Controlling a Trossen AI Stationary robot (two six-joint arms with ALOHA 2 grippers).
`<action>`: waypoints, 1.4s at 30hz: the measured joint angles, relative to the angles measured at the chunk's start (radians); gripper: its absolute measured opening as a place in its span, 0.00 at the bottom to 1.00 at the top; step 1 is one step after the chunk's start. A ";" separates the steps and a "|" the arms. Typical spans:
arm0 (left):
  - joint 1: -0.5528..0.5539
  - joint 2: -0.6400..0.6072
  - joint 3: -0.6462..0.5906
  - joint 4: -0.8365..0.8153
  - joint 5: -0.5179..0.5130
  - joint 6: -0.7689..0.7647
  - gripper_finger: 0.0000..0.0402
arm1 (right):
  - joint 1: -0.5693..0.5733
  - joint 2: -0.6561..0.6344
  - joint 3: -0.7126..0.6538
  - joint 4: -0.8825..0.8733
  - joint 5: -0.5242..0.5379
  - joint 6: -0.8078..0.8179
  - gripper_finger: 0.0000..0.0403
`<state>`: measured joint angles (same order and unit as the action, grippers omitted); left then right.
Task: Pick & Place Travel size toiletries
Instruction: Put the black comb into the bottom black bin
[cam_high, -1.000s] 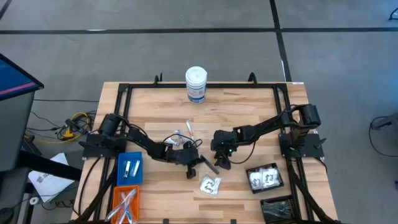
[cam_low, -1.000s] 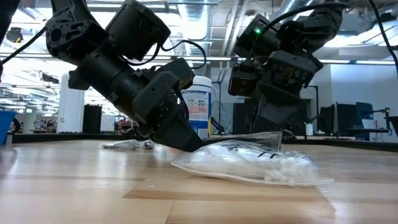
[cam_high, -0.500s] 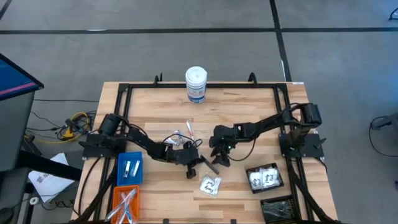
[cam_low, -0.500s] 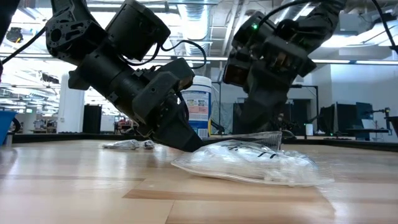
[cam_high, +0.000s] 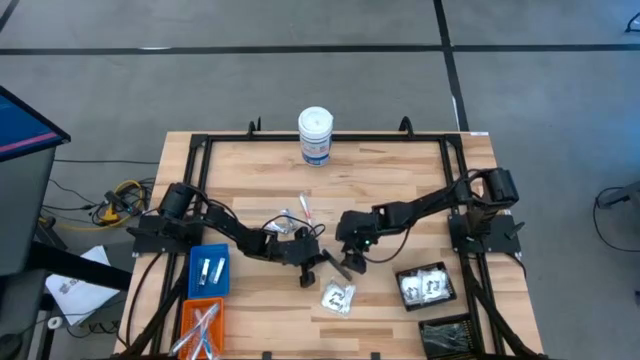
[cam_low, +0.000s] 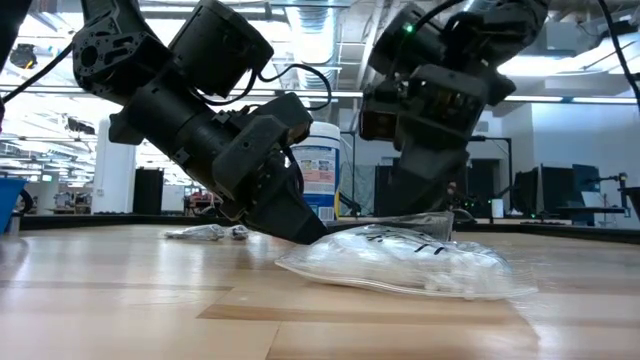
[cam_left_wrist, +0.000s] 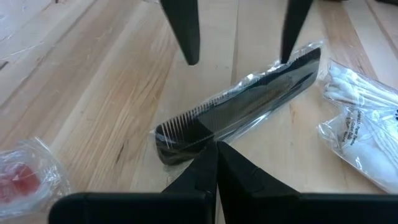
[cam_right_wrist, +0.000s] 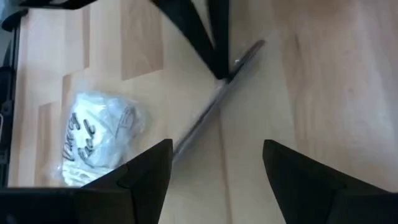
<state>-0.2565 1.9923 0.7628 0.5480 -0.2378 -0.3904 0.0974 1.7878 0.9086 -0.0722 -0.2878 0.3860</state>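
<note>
High view: at centre frame the wrapped black comb (cam_high: 336, 266) lies between both arms, left gripper (cam_high: 318, 258) pinched together on its end, right gripper (cam_high: 352, 262) spread wide just beside it; a cotton-swab packet (cam_high: 338, 296) lies below, a white canister (cam_high: 315, 135) stands at the top.

A robotics lab or test bay in a large open industrial hall — not a home or shop. The butcher-block counter (cam_high: 400, 170) carries a black metal frame (cam_high: 330, 137) to which two dark arms are bolted, and it stands on a bare grey concrete floor (cam_high: 250, 80) marked with dark tape lines (cam_high: 446, 40). Beyond the right tool (cam_low: 425, 205), the low view looks across into a long room with exposed ceiling ducts and strip lights (cam_low: 330, 30) and desks with monitors (cam_low: 585, 195). Loose yellow cables (cam_high: 118, 198) lie on the floor beside the counter.
</note>
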 joint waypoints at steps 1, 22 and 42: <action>0.000 0.000 0.000 0.000 0.000 0.000 0.00 | 0.001 0.000 0.004 -0.002 0.001 0.000 0.61; 0.001 0.000 -0.001 0.005 -0.007 -0.001 0.00 | 0.054 0.000 0.025 -0.007 0.105 0.210 0.61; 0.006 0.001 0.018 0.005 -0.009 0.015 0.00 | 0.104 0.001 0.027 -0.054 0.225 0.301 0.61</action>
<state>-0.2501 1.9930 0.7807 0.5526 -0.2464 -0.3752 0.2018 1.7885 0.9352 -0.1262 -0.0633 0.6867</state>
